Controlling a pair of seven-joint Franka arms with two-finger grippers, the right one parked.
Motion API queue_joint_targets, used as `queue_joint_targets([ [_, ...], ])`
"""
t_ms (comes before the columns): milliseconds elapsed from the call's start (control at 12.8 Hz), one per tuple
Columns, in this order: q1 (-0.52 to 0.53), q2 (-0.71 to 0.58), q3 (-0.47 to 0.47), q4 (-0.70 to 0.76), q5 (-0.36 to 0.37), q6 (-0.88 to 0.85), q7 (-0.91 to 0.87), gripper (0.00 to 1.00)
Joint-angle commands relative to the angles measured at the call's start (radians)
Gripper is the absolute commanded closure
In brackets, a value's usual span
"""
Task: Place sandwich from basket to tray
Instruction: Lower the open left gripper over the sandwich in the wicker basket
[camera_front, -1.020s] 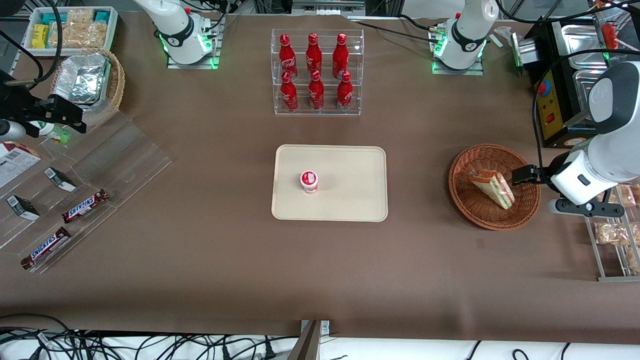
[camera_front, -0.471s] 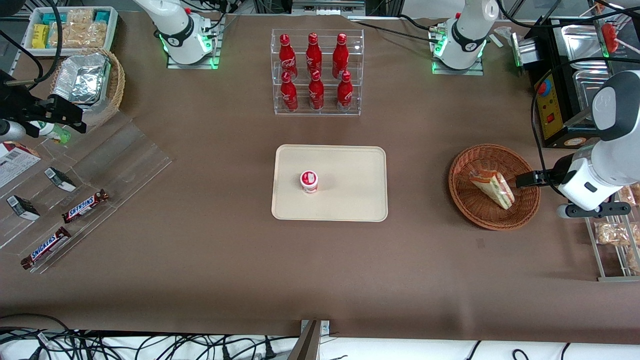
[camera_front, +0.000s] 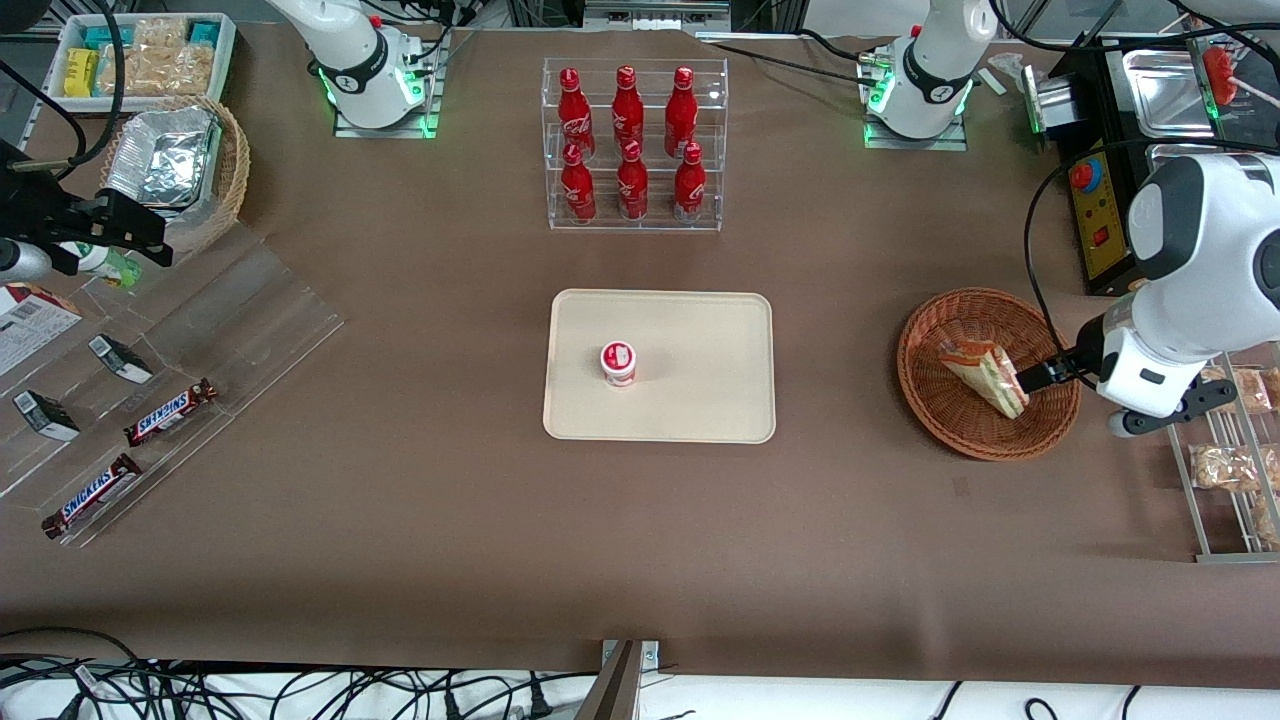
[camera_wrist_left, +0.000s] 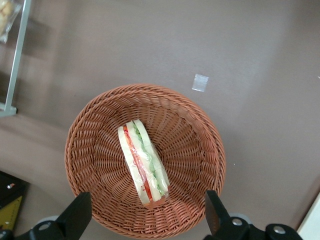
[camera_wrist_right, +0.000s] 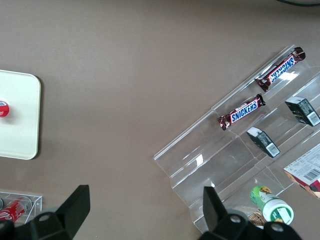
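Observation:
The sandwich (camera_front: 984, 374), a wrapped wedge with pale bread and green and red filling, lies in the round reddish-brown wicker basket (camera_front: 940, 410) toward the working arm's end of the table. It also shows in the left wrist view (camera_wrist_left: 143, 163), inside the basket (camera_wrist_left: 95, 150). My left gripper (camera_front: 1040, 376) hangs above the basket's rim, beside the sandwich, open and empty; its fingers (camera_wrist_left: 77, 216) stand wide apart over the basket's edge. The cream tray (camera_front: 700, 400) lies at the table's middle.
A small red-and-white cup (camera_front: 618, 362) stands on the tray. An acrylic rack of red bottles (camera_front: 633, 145) stands farther from the front camera than the tray. A black box (camera_front: 1105, 215) and a metal rack with snack packs (camera_front: 1225, 460) stand beside the basket.
My left gripper came down lower over the basket and shifted a little to the side. The sandwich has not moved.

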Motion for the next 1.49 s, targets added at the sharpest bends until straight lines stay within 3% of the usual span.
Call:
queue_joint_targets([
  [0,0.021,-0.092,-0.004,-0.174,0.029,0.138,-0.110,0.00],
  [314,0.027,-0.108,-0.004,-0.288,0.032,0.277,-0.271,0.00],
  [392,0.027,-0.111,-0.010,-0.330,0.055,0.330,-0.301,0.00],
  [627,0.024,-0.111,-0.019,-0.413,0.220,0.413,-0.454,0.00],
  [1255,0.025,-0.074,-0.016,-0.474,0.245,0.576,-0.666,0.00],
  [1412,0.025,-0.051,-0.018,-0.475,0.340,0.602,-0.778,0.00],
])
